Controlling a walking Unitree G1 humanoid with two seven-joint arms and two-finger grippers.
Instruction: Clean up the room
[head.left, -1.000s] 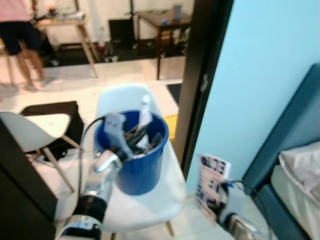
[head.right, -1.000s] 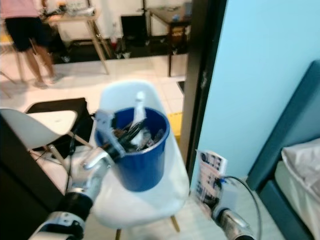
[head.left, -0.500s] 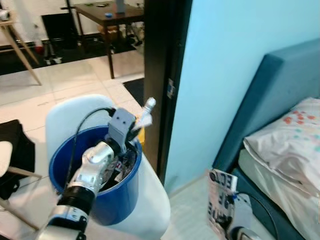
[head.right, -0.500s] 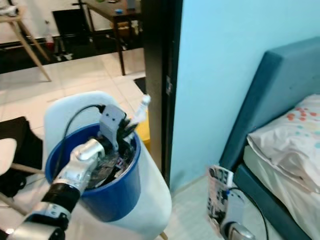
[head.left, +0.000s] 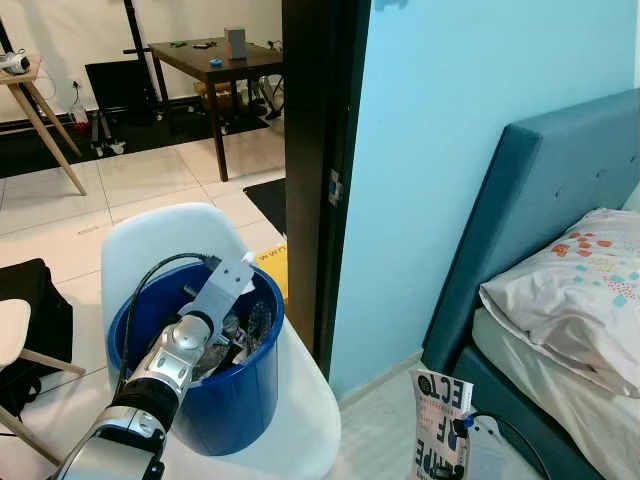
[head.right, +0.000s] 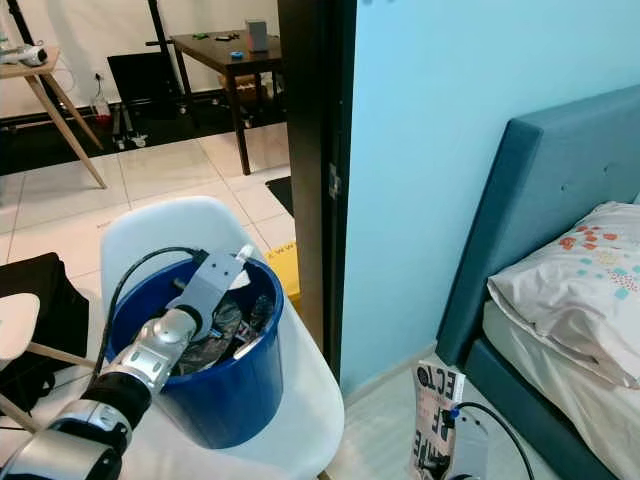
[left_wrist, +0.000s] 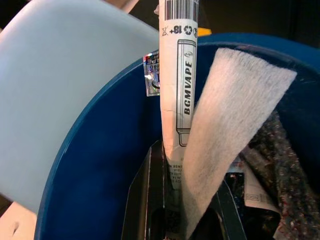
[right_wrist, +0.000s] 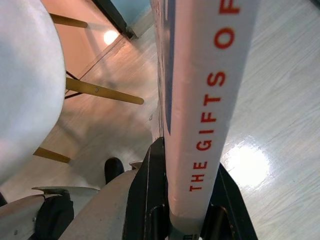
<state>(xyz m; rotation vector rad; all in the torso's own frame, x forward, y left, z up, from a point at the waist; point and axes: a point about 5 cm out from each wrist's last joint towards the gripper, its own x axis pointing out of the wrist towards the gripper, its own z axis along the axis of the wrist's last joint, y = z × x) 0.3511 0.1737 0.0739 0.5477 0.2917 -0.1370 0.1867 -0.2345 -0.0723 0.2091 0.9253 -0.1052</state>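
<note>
White tube (left_wrist: 177, 80) clamped in left pincer (left_wrist: 182, 220) inside blue bucket (head.left: 240, 385).

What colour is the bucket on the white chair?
Blue; the bucket shows best in the right eye view.

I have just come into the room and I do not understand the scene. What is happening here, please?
The robot is tidying up. Its left gripper reaches into the blue bucket on the white chair, shut on a white tube, with a white wipe beside it. The bucket already holds other rubbish. Its right gripper, low near the bed, is shut on a book.
</note>
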